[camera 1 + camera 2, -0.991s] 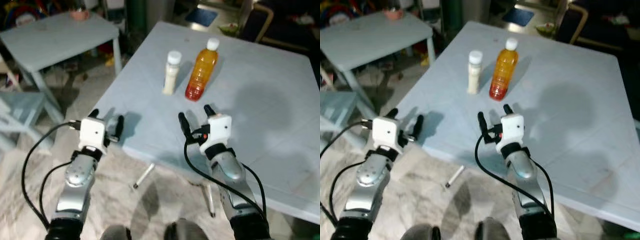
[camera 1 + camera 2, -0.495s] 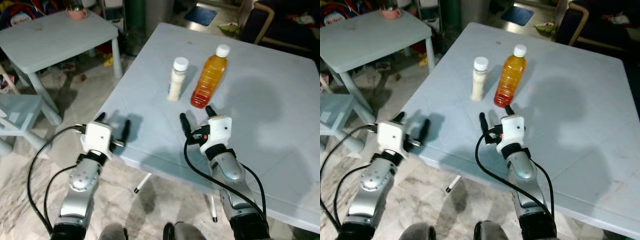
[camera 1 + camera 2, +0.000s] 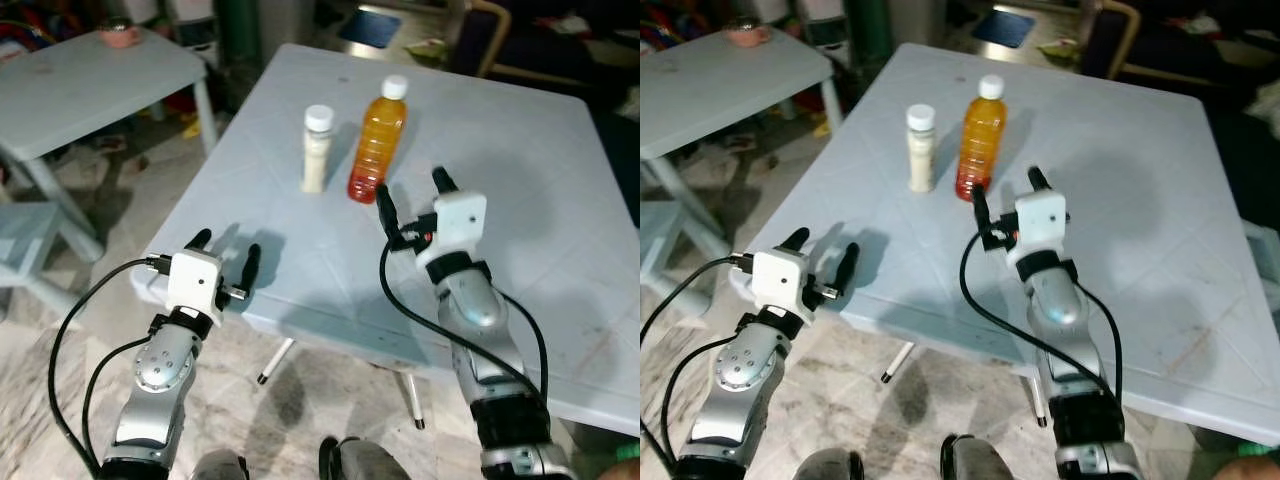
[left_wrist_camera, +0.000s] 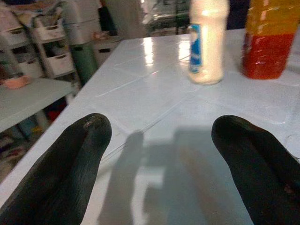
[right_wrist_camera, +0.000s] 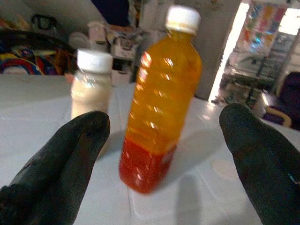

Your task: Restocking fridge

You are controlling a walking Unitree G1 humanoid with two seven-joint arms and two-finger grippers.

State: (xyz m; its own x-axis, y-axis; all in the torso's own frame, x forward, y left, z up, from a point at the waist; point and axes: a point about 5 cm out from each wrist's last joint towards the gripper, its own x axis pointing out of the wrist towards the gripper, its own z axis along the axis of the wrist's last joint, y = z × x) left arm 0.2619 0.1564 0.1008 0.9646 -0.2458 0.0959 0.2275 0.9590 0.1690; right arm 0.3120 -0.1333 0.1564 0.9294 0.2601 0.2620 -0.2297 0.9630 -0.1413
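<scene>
An orange juice bottle (image 3: 376, 142) with a white cap stands upright on the pale blue table (image 3: 520, 180), and a smaller cream-coloured bottle (image 3: 315, 149) stands just to its left. My right gripper (image 3: 411, 198) is open and hovers over the table a short way in front of the orange bottle (image 5: 157, 103), which shows between its fingers (image 5: 65, 159). My left gripper (image 3: 224, 256) is open at the table's near left corner, with nothing between its fingers (image 4: 70, 168). The cream bottle (image 4: 206, 42) stands well beyond it.
A second pale table (image 3: 70, 80) with a pink cup (image 3: 118, 36) stands to the left across a gap of floor. A chair (image 3: 470, 40) stands behind the main table. Table legs (image 3: 275, 360) show below its near edge.
My right gripper has risen and moved forward toward the orange bottle. The camera has shifted, so the table sits differently in the picture. The left gripper stays near the table corner.
</scene>
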